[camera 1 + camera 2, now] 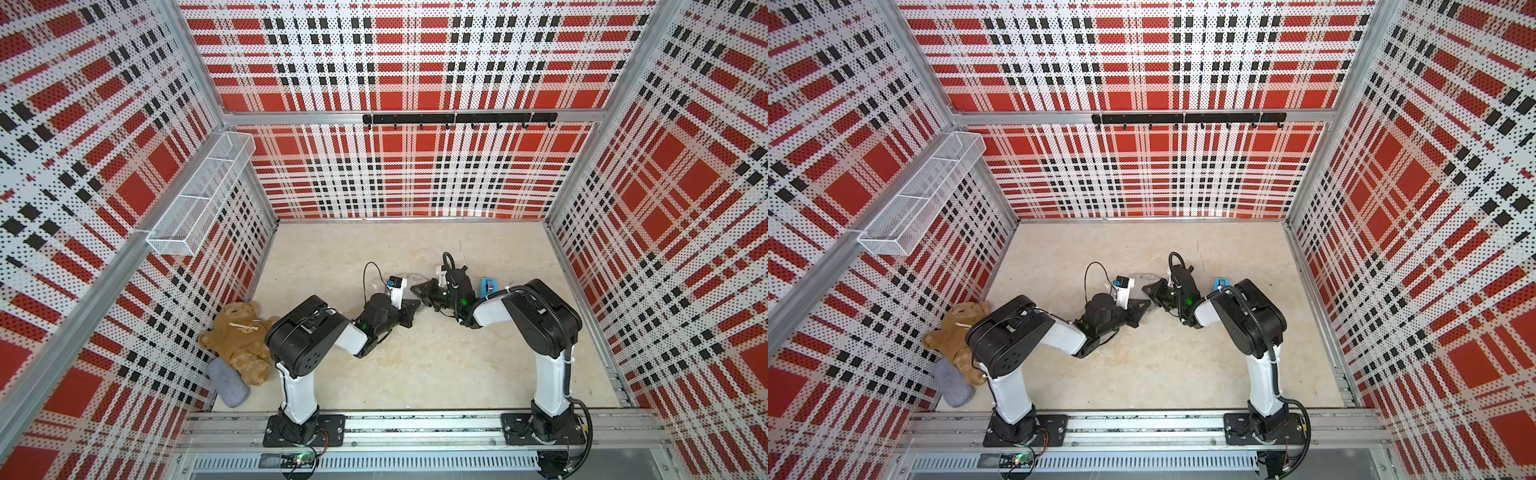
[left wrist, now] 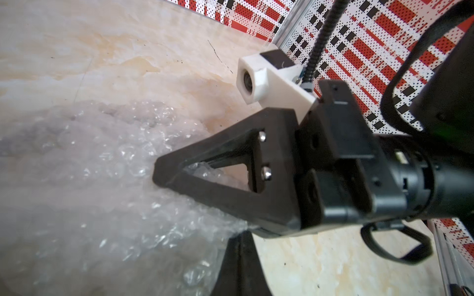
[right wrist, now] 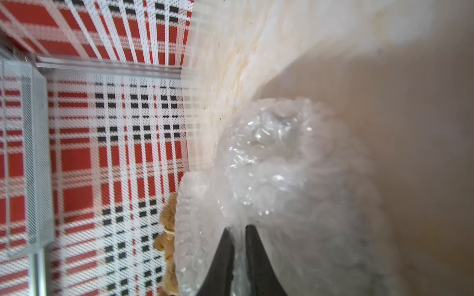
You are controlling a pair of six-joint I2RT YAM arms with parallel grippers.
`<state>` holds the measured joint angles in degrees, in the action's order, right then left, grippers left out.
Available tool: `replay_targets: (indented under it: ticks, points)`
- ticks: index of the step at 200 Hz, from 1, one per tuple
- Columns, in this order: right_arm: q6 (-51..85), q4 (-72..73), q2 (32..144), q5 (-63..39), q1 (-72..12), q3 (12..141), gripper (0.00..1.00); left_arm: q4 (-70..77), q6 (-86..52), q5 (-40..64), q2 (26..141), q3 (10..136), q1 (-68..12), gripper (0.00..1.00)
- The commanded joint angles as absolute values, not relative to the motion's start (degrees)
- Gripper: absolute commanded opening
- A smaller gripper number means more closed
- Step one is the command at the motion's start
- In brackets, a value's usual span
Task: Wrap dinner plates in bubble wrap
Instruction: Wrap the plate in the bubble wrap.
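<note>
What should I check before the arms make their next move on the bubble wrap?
1. Right gripper gripping the bubble wrap: ok, wrap sits pinched between its shut fingers.
2. Left gripper shut: ok. Whether it holds any wrap: cannot tell.
3. Plate fully covered: cannot tell, no yellow shows through the wrap in any view.
4. Wrap lying smooth: not ok, it is bunched and crumpled.
5. Blue tape dispenser close by: ok, it stands near the wrap on the right gripper's side.
6. Teddy bear out of the way: ok, it lies well away from the wrap.
</note>
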<state>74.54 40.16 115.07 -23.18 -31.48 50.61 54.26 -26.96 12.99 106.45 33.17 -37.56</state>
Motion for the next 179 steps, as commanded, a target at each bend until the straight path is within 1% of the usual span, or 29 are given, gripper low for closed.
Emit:
replay_targets:
  ticks: [1,3,6,21,26,43,48,60,86,107,114,123,129,135,159,172,179]
  points:
    - [73.76,39.75,113.83,-22.54,-31.87,50.07,0.0,52.39,-27.76,18.76,101.42,34.03,-36.06,0.36]
    - [73.66,39.62,113.76,-22.58,-31.85,50.09,0.0,52.39,-28.16,19.7,100.83,34.02,-35.62,0.42]
    - [73.39,39.49,113.78,-22.71,-31.82,50.22,0.0,52.36,-28.88,20.9,99.95,33.94,-34.95,0.46]
    - [72.24,38.3,113.74,-22.97,-31.89,50.56,0.0,52.32,-32.04,25.87,94.85,33.92,-31.37,0.53]
    - [71.87,37.95,113.73,-22.98,-31.86,50.62,0.0,52.01,-32.5,26.5,93.07,34.07,-30.34,0.56]
    - [69.59,35.86,113.62,-23.29,-31.88,51.08,0.0,46.8,-32.7,24.41,88.76,36.57,-27.63,0.76]
    - [68.54,35.15,113.72,-23.71,-31.77,51.33,0.0,44.59,-32.93,23.51,88.44,37.95,-26.93,0.79]
    - [65.63,32.23,114.12,-24.56,-31.66,52.53,0.0,38.53,-33.5,22.8,89.42,42.22,-25.42,0.8]
    - [58.02,24.39,114.85,-24.55,-31.64,55.24,0.0,26.19,-32.87,21.87,96.27,51.52,-24.6,0.79]
    - [53.4,18.0,114.28,-21.46,-31.56,56.55,0.0,18.01,-32.15,16.35,100.88,57.11,-26.03,0.73]
    - [52.65,16.84,114.17,-20.62,-31.5,56.64,0.0,15.05,-32.08,14.3,102.19,58.85,-26.73,0.68]
    - [52.33,15.62,114.15,-19.91,-31.42,56.78,0.0,11.07,-32.08,11.96,103.8,60.91,-27.54,0.57]
    - [52.16,15.43,114.23,-19.84,-31.3,56.78,0.0,8.8,-32.36,10.45,104.59,62.16,-28.26,0.47]
    - [52.27,15.3,114.25,-19.76,-31.29,56.71,0.0,6.75,-32.62,8.58,105.32,63.17,-28.86,0.41]
    - [52.88,15.93,114.48,-19.61,-31.27,56.21,0.0,0.33,-32.35,-0.69,107.35,65.84,-32.48,0.4]
    - [53.01,16.64,114.01,-19.26,-31.25,55.82,0.0,-1.24,-32.66,-0.72,109.57,66.96,-33.0,0.39]
    - [52.97,16.79,113.67,-18.92,-31.2,55.61,0.0,-2.47,-33.06,-0.3,110.93,67.63,-32.81,0.37]
